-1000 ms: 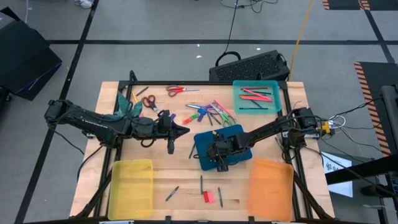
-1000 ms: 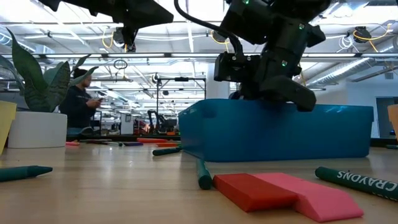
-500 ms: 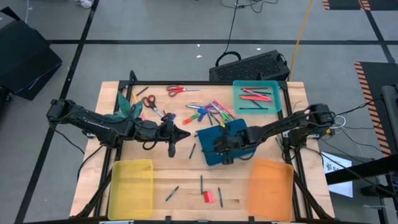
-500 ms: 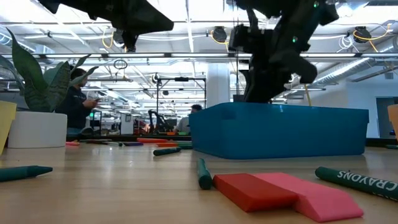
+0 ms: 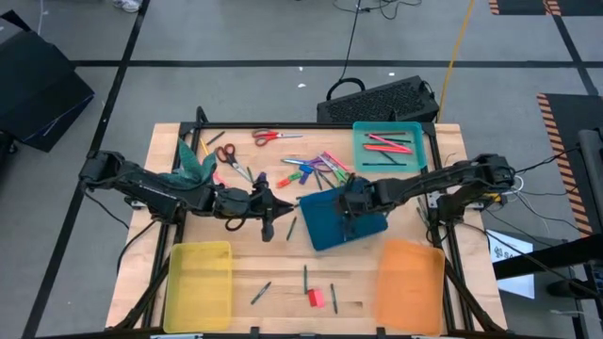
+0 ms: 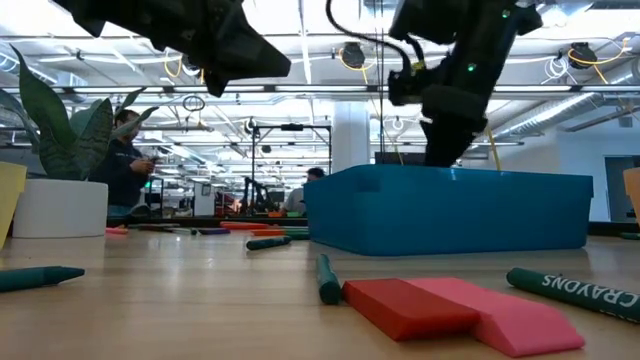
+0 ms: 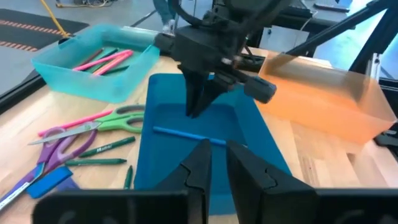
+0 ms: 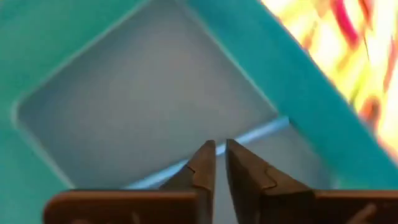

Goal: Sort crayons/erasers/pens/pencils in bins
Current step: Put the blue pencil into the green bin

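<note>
High view: the red and pink eraser blocks [image 5: 315, 298] lie side by side at the table's near edge, between the translucent yellow bin [image 5: 199, 284] and the translucent orange bin [image 5: 410, 284]. The opaque dark blue bin [image 5: 325, 231] sits mid-table; the right gripper [image 5: 350, 213], fingers nearly together, hangs over it. The left gripper [image 5: 267, 229], fingers nearly together, hovers beside it.

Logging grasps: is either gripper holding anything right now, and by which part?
No. The right gripper is shut over the blue bin, empty; the left gripper is shut, empty.
</note>
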`<state>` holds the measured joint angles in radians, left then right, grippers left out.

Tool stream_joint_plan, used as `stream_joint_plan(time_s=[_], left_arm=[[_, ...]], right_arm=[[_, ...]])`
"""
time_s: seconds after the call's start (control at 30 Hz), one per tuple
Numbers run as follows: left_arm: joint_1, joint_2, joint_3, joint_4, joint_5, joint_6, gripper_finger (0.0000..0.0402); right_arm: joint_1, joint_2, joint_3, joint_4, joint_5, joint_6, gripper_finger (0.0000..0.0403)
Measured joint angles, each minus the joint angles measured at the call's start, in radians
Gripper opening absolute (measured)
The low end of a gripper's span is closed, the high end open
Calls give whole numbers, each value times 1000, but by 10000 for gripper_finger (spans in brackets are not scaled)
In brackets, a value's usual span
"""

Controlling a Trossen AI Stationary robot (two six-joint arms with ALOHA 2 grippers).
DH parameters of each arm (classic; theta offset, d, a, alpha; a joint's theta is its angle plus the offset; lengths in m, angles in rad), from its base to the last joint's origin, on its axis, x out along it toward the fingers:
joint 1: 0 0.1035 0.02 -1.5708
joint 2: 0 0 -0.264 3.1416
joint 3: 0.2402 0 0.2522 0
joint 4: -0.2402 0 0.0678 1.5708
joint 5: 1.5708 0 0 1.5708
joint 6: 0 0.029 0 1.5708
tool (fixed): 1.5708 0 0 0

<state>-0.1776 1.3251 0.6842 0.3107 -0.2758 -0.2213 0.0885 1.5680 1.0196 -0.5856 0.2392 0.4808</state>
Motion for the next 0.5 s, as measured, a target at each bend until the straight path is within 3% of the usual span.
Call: stream_joint_plan(time_s=[0.07,0.2,0.5], left_arm=[[0,0,0,4,-5,5,53],[3,0,0,5,-14,6,54],[3,0,0,-5,-14,-1,54]], right_arm=[[0,-1,-7,-14,27,171,58],[-1,-1,-30,14,51,344,100],[1,106,-48,105,57,542,145]])
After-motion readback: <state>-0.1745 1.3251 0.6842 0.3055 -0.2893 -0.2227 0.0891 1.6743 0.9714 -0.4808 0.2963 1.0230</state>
